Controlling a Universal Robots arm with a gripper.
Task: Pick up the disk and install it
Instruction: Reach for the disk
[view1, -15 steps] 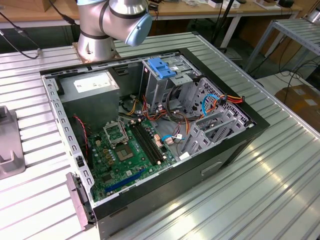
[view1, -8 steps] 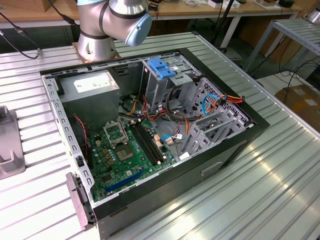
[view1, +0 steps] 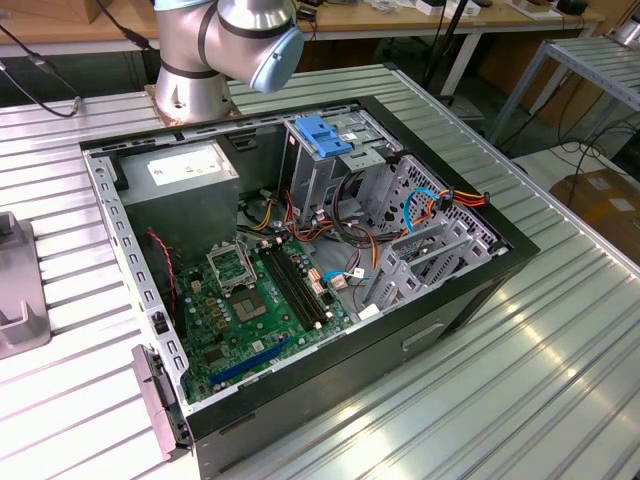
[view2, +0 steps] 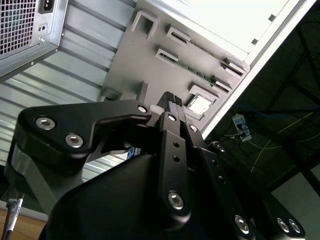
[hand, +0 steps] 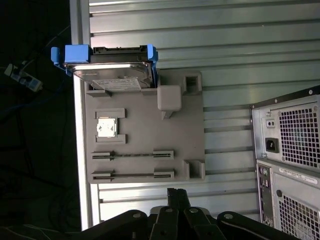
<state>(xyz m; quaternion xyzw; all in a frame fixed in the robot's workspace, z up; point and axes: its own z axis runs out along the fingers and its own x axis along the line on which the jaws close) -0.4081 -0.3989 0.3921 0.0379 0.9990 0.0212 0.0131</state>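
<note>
**Awaiting pickup: disk on the fixture, gripper clenched on nothing**

No step of the task is judged to have been done. In the first wrist view the disk (hand: 107, 72) is seen standing upright at one end of a grey fixture plate (hand: 145, 145), its blue side rails overhanging the plate's edge. The plate rests on the ribbed metal tabletop (hand: 235, 50), close beside the rear panel of the computer case (hand: 290, 150). The gripper (hand: 176, 192) is held well apart from the disk, past the opposite end of the plate. Its fingers are pressed together with nothing between them, and the same closed, empty state is seen in the second wrist view (view2: 172, 98).

In the exterior view the case (view1: 470, 290) is shown lying open, with the motherboard (view1: 250, 300), the power-supply box (view1: 185, 170) and a metal drive cage (view1: 335, 165) topped by a blue plastic piece (view1: 322, 135) exposed. Grasping, carrying and installing are all judged to be left.

Several things cannot be settled. The arm (view1: 230, 40) is cut off by the exterior view's upper edge. Which bay is meant for the disk cannot be told, since the cage is crowded with cables. A small square part (hand: 106, 127) and two thin strips held in slots on the plate cannot be identified with certainty.
</note>
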